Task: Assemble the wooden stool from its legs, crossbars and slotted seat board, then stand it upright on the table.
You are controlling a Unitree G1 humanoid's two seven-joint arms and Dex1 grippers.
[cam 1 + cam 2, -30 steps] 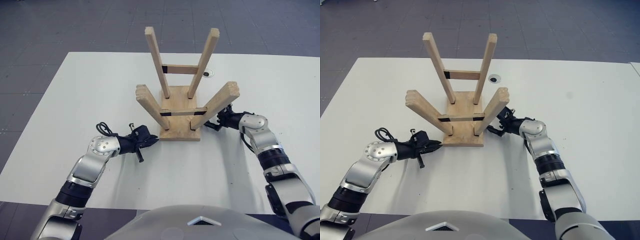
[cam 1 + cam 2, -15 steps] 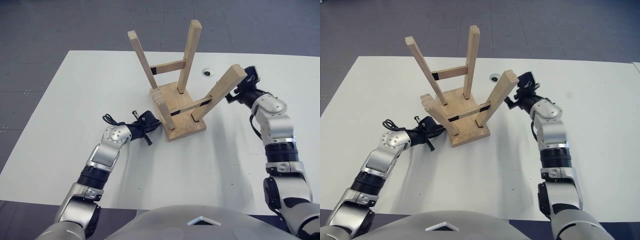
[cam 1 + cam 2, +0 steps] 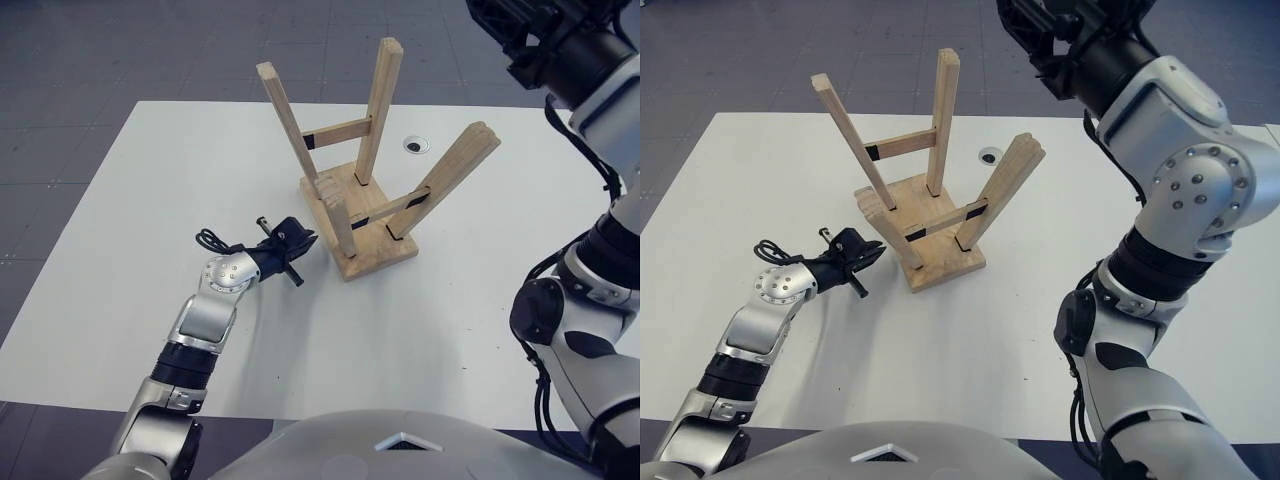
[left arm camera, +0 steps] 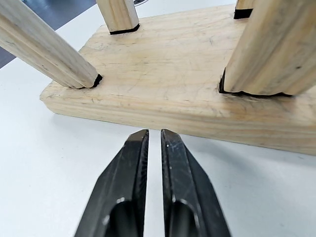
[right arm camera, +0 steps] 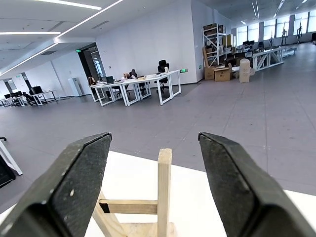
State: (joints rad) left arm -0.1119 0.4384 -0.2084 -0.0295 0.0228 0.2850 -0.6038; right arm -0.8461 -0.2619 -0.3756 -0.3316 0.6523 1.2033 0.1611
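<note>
Pale wood is what I'm looking at from here: the stool (image 3: 360,200) sits upside down near the middle of the white table (image 3: 150,200). Its seat board (image 3: 365,262) lies flat on the tabletop as far as I can tell. All four legs (image 3: 378,100) point up and splay outward. In the left wrist view they look seated in their slots, and the two crossbars (image 3: 340,131) bridge the leg pairs. So I judge the assembly done, and the step in hand is the last one: turning it over onto its feet.

My left gripper (image 4: 154,133) lies low on the table, just beside the near edge of the seat board and aimed at it, not touching. Its fingers (image 4: 132,153) are nearly together with only a thin slit between them, and they hold nothing.

My right gripper (image 5: 154,140) is raised high to the right of the stool. Its jaws are spread wide and empty, and one leg top shows well beyond them.

For the next move I'd bring the right gripper down to take a leg. I'd also spread the left one enough to grip the board edge or a near leg, then roll the stool over. The joints seem only pressed in, so I'd lift near the board to avoid pulling a leg free.
</note>
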